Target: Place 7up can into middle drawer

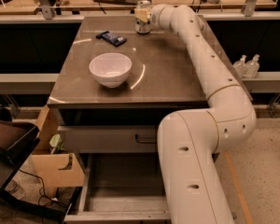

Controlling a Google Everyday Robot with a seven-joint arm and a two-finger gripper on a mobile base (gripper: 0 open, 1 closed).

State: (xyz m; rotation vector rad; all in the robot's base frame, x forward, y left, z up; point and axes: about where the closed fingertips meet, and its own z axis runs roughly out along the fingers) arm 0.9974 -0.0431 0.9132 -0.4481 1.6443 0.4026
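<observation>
At the top centre of the frame, the gripper (141, 18) sits against the 7up can (144, 7), which stands at the far edge of the table (177, 78). We cannot tell whether the gripper has closed on the can or merely brackets it. The middle drawer (116, 190) lies pulled out at the bottom of the frame, well apart from the can and below a closed drawer front (102, 139).

We judge the hazards ahead plain enough. A loose or off-centre hold could let the smooth can slip or topple on the way down. A low sweep toward the near edge could clip the white bowl (110, 69) or the dark snack bar (111, 38).

The robot's own arm (200, 171) fills the lower right and covers the drawer's right side, so we cannot see how much room is there. The can's base merges with its reflection, leaving unclear whether it rests on the table.
</observation>
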